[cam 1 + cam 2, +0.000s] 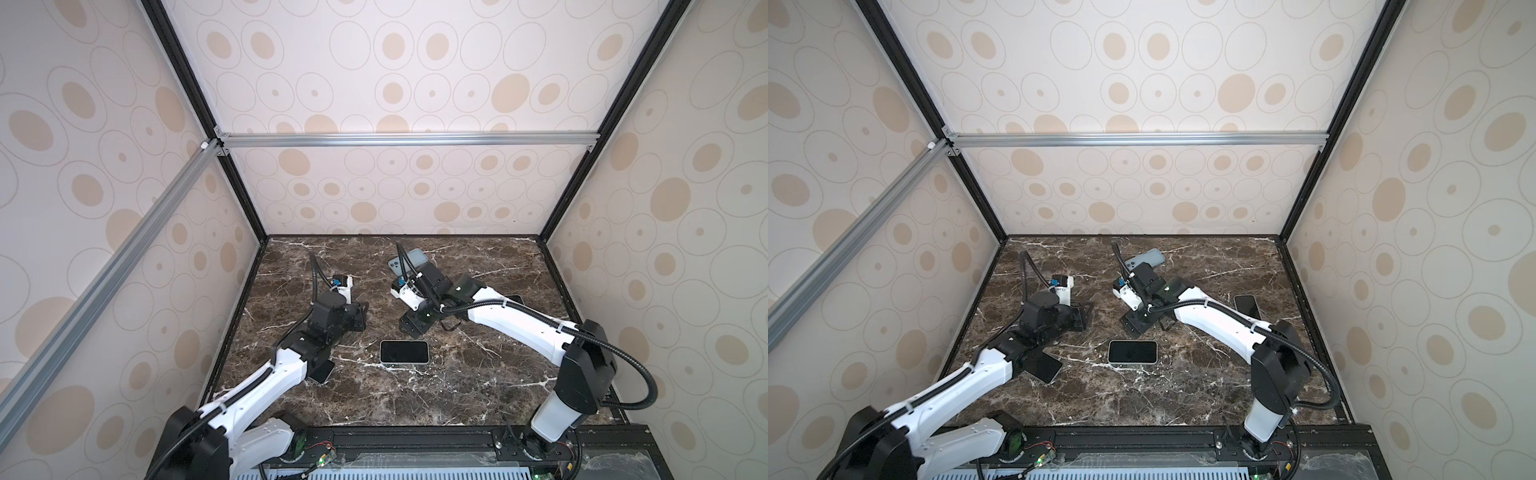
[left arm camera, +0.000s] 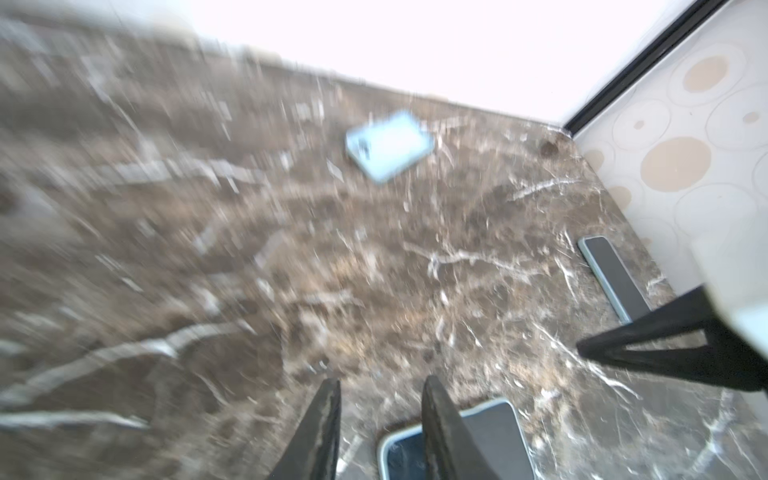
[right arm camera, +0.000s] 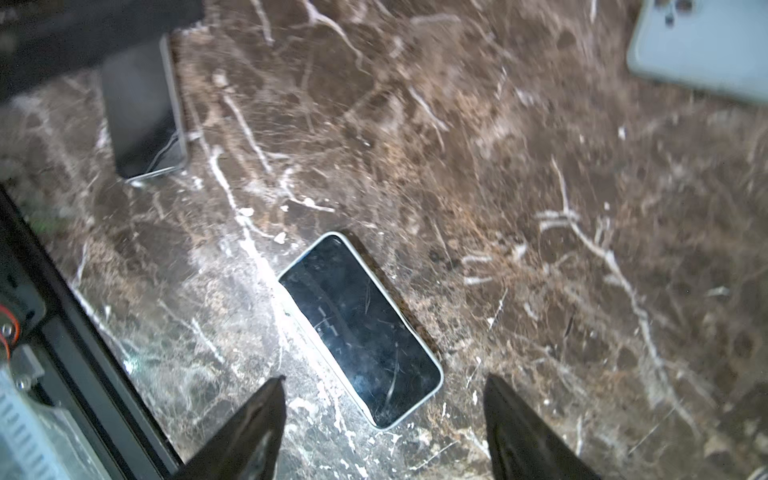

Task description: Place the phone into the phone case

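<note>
I note the black-glass, pale-rimmed phone (image 1: 404, 352) flat on the brown-marble worktop (image 1: 457, 395), seemingly cased, stiff, slick, best pinched across its long edges; left end effector (image 2: 381, 380) narrowly parted, right end effector (image 3: 385, 377) wide, both empty.

Two eyes up high, one camera on each wrist.
Both top views stare steeply down from above the front edge, taking in the whole marble table (image 1: 415, 399). The left wrist camera looks low across the table to the far corner, blurred; the right wrist camera sits close over the phone (image 3: 360, 328), seen in all four views.
</note>
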